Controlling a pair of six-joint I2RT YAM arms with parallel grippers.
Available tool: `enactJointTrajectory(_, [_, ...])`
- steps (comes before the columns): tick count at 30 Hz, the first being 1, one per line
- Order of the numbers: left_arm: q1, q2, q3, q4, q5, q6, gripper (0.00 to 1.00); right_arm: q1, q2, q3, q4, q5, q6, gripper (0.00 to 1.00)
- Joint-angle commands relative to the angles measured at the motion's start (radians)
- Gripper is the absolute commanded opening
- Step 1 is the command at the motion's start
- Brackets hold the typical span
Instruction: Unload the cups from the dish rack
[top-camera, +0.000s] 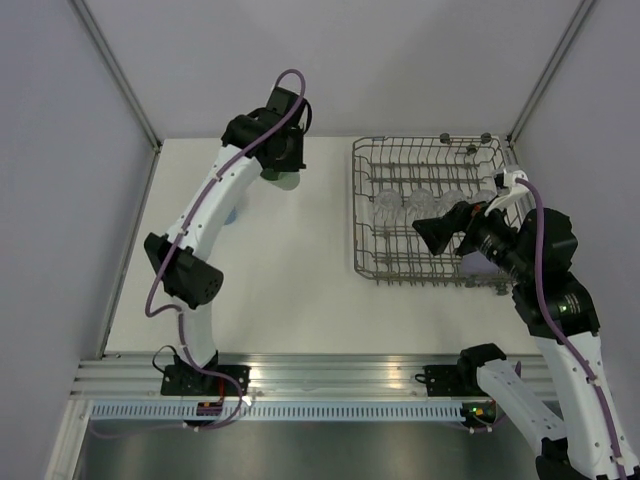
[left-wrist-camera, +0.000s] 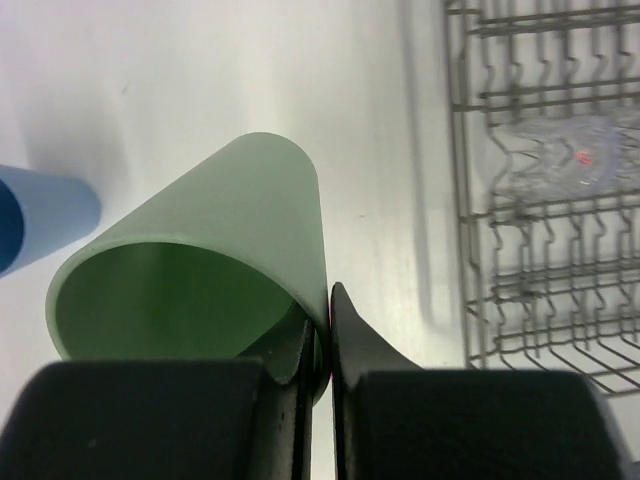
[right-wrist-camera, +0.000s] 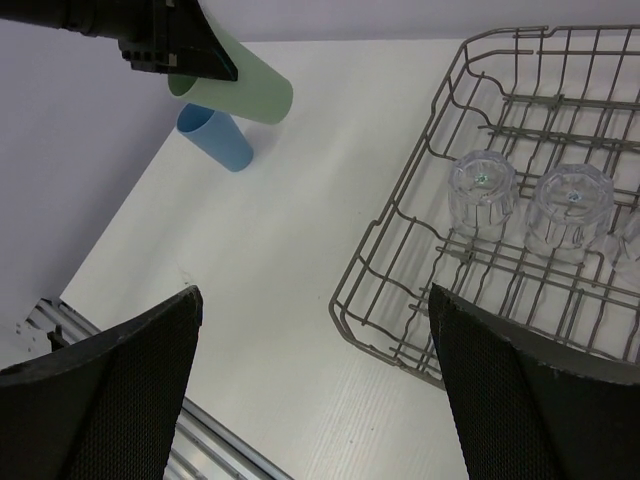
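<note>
Left gripper (left-wrist-camera: 328, 312) is pinched on the wall of the pale green tumbler (left-wrist-camera: 230, 230) at its rim, one finger inside the mouth and one outside, jaws nearly together with only the plastic between them. It holds the tumbler well to the left of the dish rack (top-camera: 357, 205), level with the rack's far edge, and the tumbler hangs tilted with its mouth up toward the fingers. Its base is clear of the table (top-camera: 290, 290).

Right gripper (right-wrist-camera: 312, 296) is spread wide with nothing between its fingers. It hovers above the near half of the dish rack, pointing toward the rack's left side.

The white table carries the dish rack on its right part. The rack is a grey wire basket with rows of tines, and two small black wheels (top-camera: 443, 138) sit on its far edge.

The blue tumbler (right-wrist-camera: 215, 138) stands on the table to the left of the dish rack, farther from the rack than the green one and just beside it, partly hidden by the left arm in the top view.

Clear glasses (right-wrist-camera: 482, 190) stand upside down in a row across the middle of the dish rack. The right wrist view shows two whole and the edge of a third.
</note>
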Motion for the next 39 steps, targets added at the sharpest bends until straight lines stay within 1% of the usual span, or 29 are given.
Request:
enactJointTrajectory(1, [0.085,0.071,0.116,-0.154,0.056,0.073,0.02,-0.003,-0.006,-0.006,-0.012,0.004,-0.024,0.98])
enactJointTrajectory(5, [0.165,0.154,0.127,-0.169,0.1,0.101,0.02,-0.003,-0.011,-0.014,-0.006,-0.005,-0.027,0.98])
enactJointTrajectory(10, [0.231,0.257,0.161,-0.197,0.114,0.137,0.02,-0.003,-0.025,-0.052,0.032,-0.041,-0.022,0.98])
enactJointTrajectory(16, [0.248,0.324,0.208,-0.208,0.125,0.176,0.02,-0.001,-0.026,-0.065,0.049,-0.052,-0.018,0.98])
enactJointTrajectory(22, [0.259,0.398,0.21,-0.214,0.133,0.194,0.03,-0.001,-0.022,-0.071,0.057,-0.066,-0.016,0.98])
enactJointTrajectory(33, [0.26,0.456,0.209,-0.208,0.114,0.208,0.09,0.031,-0.037,-0.068,0.047,-0.031,-0.038,0.98])
enactJointTrajectory(39, [0.268,0.458,0.212,-0.195,0.116,0.211,0.15,0.04,-0.046,-0.066,0.046,-0.025,-0.044,0.98])
